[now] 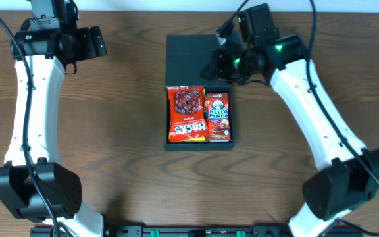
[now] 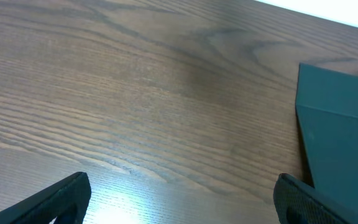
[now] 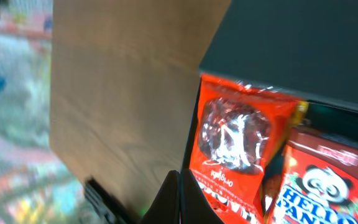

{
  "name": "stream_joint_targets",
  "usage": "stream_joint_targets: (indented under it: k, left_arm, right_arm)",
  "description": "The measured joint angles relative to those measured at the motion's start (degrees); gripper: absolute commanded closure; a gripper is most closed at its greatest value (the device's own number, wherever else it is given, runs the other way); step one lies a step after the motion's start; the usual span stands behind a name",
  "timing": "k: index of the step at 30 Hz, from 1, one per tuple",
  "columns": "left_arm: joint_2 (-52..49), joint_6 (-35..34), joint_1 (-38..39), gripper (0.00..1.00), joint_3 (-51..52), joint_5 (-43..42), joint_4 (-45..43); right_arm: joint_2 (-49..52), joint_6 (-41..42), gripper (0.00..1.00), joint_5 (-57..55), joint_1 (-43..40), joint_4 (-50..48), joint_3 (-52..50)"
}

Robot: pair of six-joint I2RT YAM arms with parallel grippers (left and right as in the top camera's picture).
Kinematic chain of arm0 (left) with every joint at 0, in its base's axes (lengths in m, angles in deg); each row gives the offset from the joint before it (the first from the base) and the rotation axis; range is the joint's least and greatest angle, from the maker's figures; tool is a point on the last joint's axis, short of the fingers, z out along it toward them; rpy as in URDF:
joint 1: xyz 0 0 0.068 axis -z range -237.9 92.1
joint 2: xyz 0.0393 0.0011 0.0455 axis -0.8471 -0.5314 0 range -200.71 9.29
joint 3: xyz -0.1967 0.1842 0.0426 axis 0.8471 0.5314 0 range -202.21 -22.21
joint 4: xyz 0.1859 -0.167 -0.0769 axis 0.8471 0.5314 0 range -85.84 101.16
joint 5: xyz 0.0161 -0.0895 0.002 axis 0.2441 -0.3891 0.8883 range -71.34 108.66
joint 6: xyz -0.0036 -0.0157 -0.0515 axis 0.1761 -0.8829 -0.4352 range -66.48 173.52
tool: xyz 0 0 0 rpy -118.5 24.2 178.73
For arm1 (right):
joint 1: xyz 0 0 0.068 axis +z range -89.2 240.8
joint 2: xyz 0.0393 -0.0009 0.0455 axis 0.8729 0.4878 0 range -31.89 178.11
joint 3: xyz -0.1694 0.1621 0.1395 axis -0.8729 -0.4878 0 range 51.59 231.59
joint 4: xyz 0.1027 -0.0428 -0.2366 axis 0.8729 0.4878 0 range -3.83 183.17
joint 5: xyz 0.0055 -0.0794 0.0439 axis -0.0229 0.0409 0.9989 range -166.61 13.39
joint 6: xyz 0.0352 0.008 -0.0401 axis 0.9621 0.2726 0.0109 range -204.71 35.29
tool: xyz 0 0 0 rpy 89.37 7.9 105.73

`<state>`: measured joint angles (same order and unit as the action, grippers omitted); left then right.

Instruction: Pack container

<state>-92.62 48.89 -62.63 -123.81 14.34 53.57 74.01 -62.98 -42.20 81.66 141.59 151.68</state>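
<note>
Teal-black container lay central on the desk, flap open, holding a red packet and a Hello Panda box. Right claw hovered closed above its far-right part; left claw gaped wide, far left.

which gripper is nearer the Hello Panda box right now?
Right. The right gripper hangs over the lid of the container, just past the Hello Panda box; the left gripper is far off over the table.
</note>
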Motion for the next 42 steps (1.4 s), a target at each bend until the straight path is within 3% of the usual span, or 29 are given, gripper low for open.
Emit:
stream_joint_targets:
  k: [4, 11, 16, 27, 42]
  left_arm:
    - [0.0, 0.0, 0.0, 0.05, 0.0, 0.0, -0.07]
    - [0.0, 0.0, 0.0, 0.05, 0.0, 0.02, 0.0]
    - [0.0, 0.0, 0.0, 0.05, 0.0, 0.0, 0.11]
    - [0.0, -0.02, 0.0, 0.05, 0.0, 0.0, 0.13]
    - [0.0, 0.0, 0.0, 0.05, 0.0, -1.9, 0.04]
  right_arm:
    - [5.01, -6.36, 0.99, 2.97, 1.86, 0.13, -4.15]
    - [15.45, -9.29, 0.99, 5.2, 3.02, -0.11, -7.58]
    - [15.56, -9.81, 0.98, 5.7, 3.06, 0.13, -7.41]
    - [15.56, -12.17, 0.98, -1.86, 4.63, 14.03, -1.49]
    - [15.56, -14.29, 0.99, -5.97, 7.13, 17.79, -2.16]
